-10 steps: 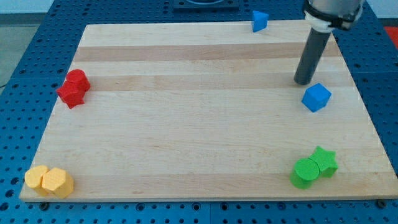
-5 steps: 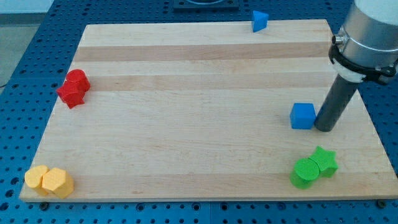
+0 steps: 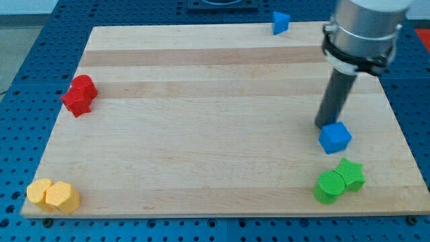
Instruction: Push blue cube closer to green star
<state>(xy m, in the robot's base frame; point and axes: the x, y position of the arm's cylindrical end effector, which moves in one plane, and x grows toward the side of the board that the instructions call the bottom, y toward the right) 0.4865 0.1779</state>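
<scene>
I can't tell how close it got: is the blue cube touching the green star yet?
Apart. The camera view shows a strip of bare wood between the blue cube and the green star below it. My tip sits at the cube's upper-left edge.

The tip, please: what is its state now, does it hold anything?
My tip: no gripper, holds nothing; it sits against the blue cube, on its upper-left side.

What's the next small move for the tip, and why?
Probably a short push toward the view's bottom, angled slightly to the view's right. My tip sits right against the upper-left side of the blue cube, and the green star lies below it, a little to the right, beside a green cylinder. A gap of bare wooden board still separates cube and star.
</scene>
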